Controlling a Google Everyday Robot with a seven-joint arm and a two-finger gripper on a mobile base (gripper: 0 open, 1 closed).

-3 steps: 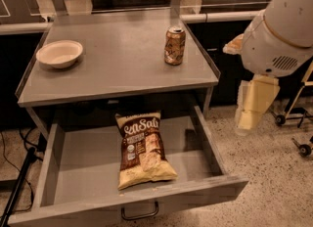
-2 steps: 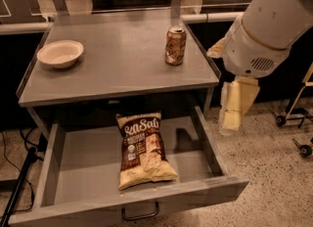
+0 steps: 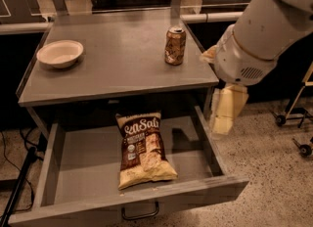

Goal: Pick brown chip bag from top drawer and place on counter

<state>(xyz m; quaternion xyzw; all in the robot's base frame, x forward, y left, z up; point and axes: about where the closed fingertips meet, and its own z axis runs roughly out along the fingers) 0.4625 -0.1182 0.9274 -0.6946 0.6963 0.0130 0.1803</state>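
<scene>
my gripper (image 3: 221, 122) hangs right of centre, by the top drawer (image 3: 83, 165); its fingers are spread wide. best swing left, drop squarely onto the brown chip bag (image 3: 143, 147).

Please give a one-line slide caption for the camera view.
The gripper hangs by the right wall of the open top drawer; the brown chip bag lies inside.

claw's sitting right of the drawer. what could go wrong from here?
1. The claw hangs at the right wall of the drawer, beside a corner of the counter; swinging in may clip either.
2. The bag lies flat, its top near the counter's front edge; a lift could catch there.
3. The can stands near the counter's right rim; placing could topple it.
</scene>
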